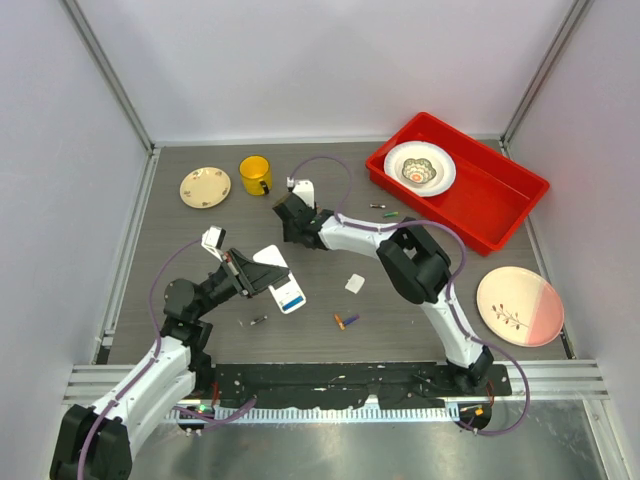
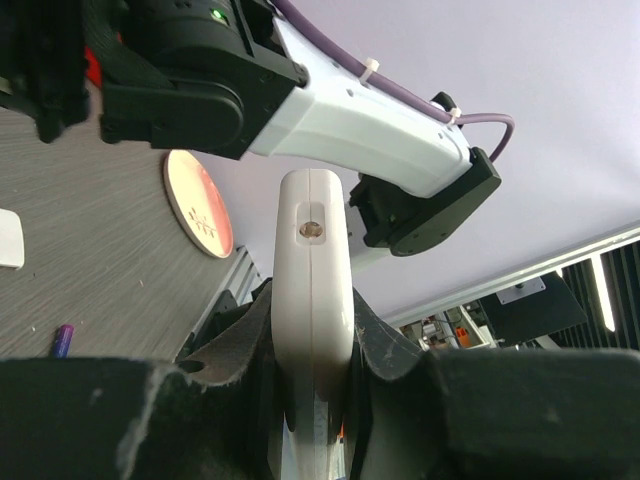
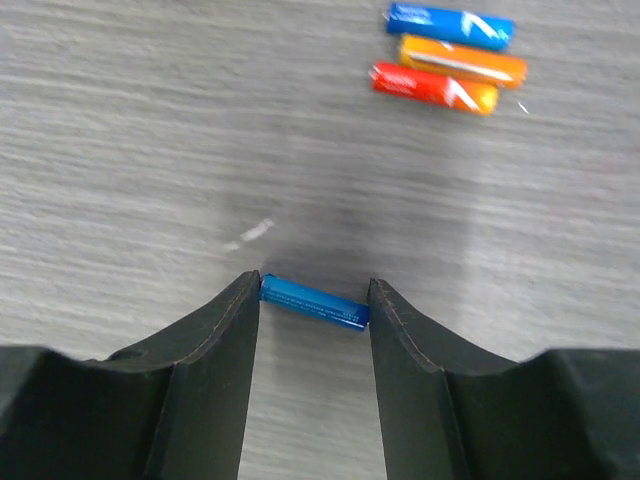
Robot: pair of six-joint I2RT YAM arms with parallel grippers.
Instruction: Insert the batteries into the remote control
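the left pincer (image 1: 250,272) is clamped on the remote control (image 1: 281,284), which sticks out from it toward the middle of the tabletop (image 1: 200,250), blue patch at the far end; from the wrist the remote control (image 2: 312,260) shows edge-on, a finger pressed on each flat face

the right pincer (image 3: 314,288) is low over the tabletop behind it, near the yellow mug (image 1: 255,175), fingers closed in on a blue battery (image 3: 313,304) lying flat, one fingertip against each end

three loose batteries (image 3: 450,58), blue, orange and red, lie side by side a little beyond it

an orange and purple pair (image 1: 346,320) lies near the small white square piece (image 1: 355,283)
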